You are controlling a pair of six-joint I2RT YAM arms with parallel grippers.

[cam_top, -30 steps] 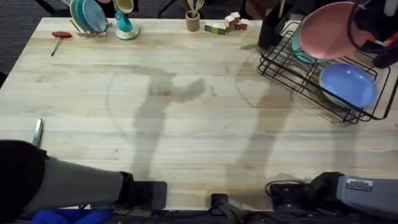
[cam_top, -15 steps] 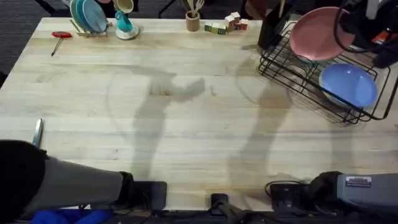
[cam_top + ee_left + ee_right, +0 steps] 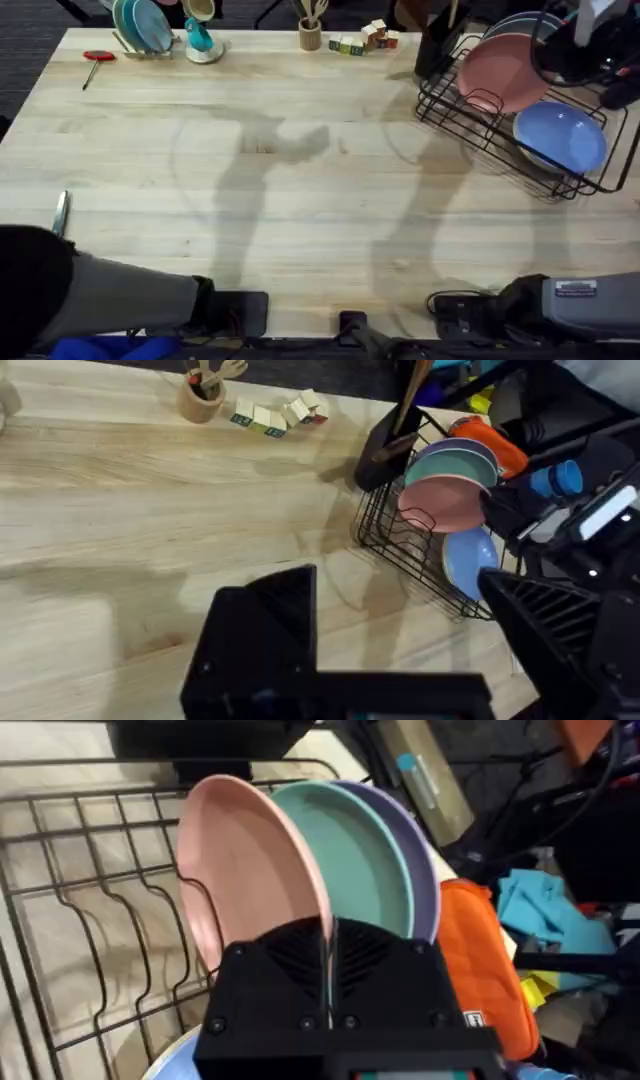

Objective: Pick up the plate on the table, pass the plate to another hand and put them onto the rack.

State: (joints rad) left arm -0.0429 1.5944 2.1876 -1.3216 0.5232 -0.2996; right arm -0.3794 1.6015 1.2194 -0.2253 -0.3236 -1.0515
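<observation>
The pink plate point(image 3: 498, 75) point(image 3: 443, 506) point(image 3: 240, 870) stands tilted on edge in the black wire rack point(image 3: 470, 132) point(image 3: 385, 542) point(image 3: 80, 920) at the table's point(image 3: 300, 200) far right. My right gripper point(image 3: 572, 52) point(image 3: 327, 942) is above the rack, shut on the plate's upper rim. Just behind the pink plate stand a teal plate point(image 3: 370, 860) point(image 3: 458, 461) and a lavender one point(image 3: 428, 885). My left gripper point(image 3: 395, 588) hovers high over the near side of the table, open and holding nothing, with the rack some way ahead of it.
A light blue plate point(image 3: 560, 136) point(image 3: 463, 560) lies at the rack's near end. Along the back edge sit a small stand with teal plates point(image 3: 140, 25), a teal mug point(image 3: 200, 42), a utensil cup point(image 3: 311, 36) and blocks point(image 3: 365, 40). A red-handled tool point(image 3: 98, 57) lies far left.
The right gripper has carried the pink plate down and a little left, from above the rack into its slots. The left arm has stayed put.
</observation>
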